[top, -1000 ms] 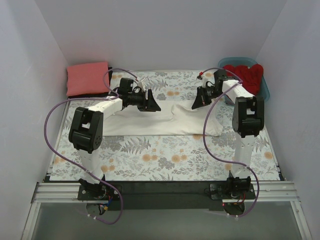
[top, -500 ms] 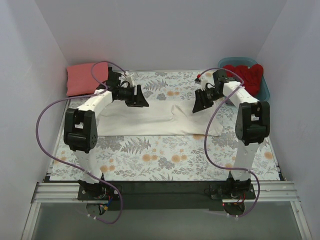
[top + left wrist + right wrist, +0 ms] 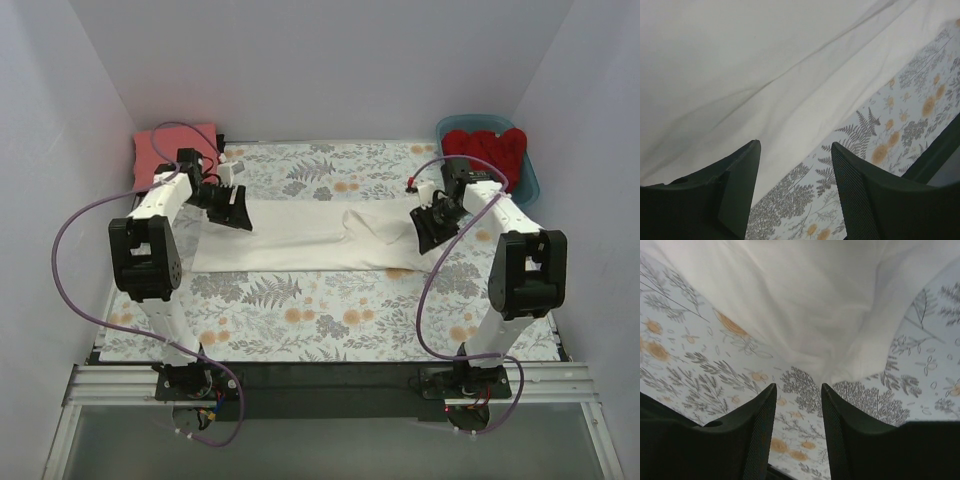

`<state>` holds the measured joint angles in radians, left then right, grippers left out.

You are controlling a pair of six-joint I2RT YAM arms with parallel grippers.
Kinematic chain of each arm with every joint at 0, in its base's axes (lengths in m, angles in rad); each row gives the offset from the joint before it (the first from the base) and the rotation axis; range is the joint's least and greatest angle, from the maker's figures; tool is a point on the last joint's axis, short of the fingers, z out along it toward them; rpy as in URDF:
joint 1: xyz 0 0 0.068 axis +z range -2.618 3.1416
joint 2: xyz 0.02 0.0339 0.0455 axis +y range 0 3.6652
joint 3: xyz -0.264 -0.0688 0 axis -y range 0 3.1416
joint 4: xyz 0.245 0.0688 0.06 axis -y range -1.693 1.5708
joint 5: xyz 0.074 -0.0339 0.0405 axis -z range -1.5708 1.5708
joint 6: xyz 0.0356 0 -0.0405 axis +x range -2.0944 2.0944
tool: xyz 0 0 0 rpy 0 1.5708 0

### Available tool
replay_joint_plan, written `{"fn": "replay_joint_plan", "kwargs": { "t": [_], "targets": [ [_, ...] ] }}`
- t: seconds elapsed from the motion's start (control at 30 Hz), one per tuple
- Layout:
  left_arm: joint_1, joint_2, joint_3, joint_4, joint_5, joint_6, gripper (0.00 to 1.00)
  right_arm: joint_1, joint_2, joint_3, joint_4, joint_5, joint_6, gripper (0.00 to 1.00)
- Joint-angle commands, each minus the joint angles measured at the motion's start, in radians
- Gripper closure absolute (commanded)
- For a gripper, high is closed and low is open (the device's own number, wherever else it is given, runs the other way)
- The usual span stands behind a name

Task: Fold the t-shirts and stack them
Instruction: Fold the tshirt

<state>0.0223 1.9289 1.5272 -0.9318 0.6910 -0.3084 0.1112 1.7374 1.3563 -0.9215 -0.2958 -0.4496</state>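
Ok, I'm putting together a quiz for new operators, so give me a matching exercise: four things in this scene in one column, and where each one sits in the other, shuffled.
Things:
1. white t-shirt
2. coral-pink t-shirt
3. red t-shirt
4. teal tub

Places:
A. folded, far left corner
B. far right corner, holding a shirt
C. laid out long across the middle of the table cloth
D. bunched up inside a container

Pairs: 1-C, 2-A, 3-D, 4-B
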Motion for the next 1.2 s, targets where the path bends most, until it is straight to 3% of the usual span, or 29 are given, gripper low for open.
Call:
{"fn": "replay_joint_plan", "kwargs": {
  "t": [0.0, 0.47, 0.67, 1.0, 1.1, 1.17],
  "targets": [
    [0.031, -0.068, -0.053, -0.111, -0.048, 0.163, 0.42, -0.036, -0.044, -0.066, -0.053, 0.132, -0.067, 0.52],
    [0.047, -0.067, -0.228, 0.051, -0.301, 0.273, 0.46, -0.039, 0.178, 0.020, 0.078, 0.257, -0.066, 0.77],
    [0.048, -0.087, -0.356, 0.105, -0.389, 0.302, 0.49, -0.039, 0.289, 0.150, 0.121, 0.346, -0.095, 0.80],
    [0.016, -0.309, -0.582, -0.059, -0.320, 0.424, 0.50, 0.008, 0.524, 0.618, 0.136, 0.405, -0.083, 0.84],
    [0.015, -0.370, -0.491, -0.168, -0.181, 0.398, 0.48, 0.016, 0.487, 0.691, 0.136, 0.368, -0.061, 0.83],
    [0.015, -0.358, -0.347, -0.208, -0.127, 0.358, 0.47, 0.021, 0.402, 0.693, 0.139, 0.330, -0.041, 0.80]
  ]
}}
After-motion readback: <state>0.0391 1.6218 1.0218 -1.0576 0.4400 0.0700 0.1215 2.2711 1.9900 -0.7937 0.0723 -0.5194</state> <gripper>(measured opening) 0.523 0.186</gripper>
